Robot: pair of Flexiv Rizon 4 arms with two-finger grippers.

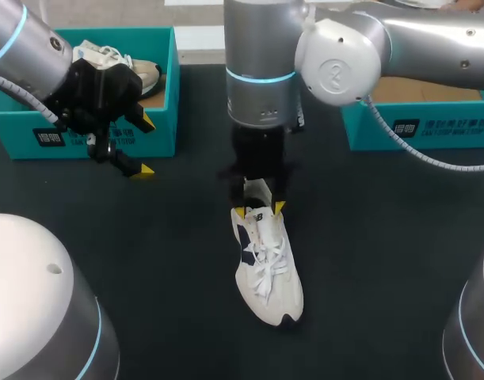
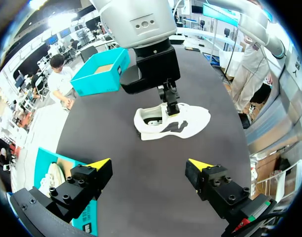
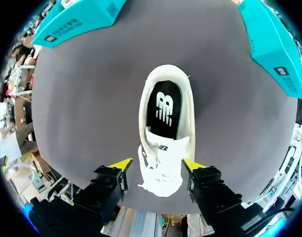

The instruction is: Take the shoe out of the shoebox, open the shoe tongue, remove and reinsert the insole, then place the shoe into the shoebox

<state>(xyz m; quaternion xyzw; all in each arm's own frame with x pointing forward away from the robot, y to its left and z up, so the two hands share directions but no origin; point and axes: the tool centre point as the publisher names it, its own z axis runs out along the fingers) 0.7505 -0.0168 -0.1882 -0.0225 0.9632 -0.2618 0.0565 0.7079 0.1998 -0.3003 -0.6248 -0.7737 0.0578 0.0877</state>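
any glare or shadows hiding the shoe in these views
Head view: shoe evenly lit, though the right gripper overlaps its heel end. Left wrist view: the only glare is beyond the table, not on the shoe. Right wrist view: no glare, the black insole shows plainly.

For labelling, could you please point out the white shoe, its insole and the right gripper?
white shoe point(image 1: 269, 273), head view, laced upper.
insole point(image 3: 164, 109), right wrist view, dark heel part.
right gripper point(image 3: 157, 164), right wrist view, midway between fingertips.

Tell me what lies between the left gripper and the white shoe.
Only bare table, shown in the left wrist view, separates the left gripper from the white shoe.
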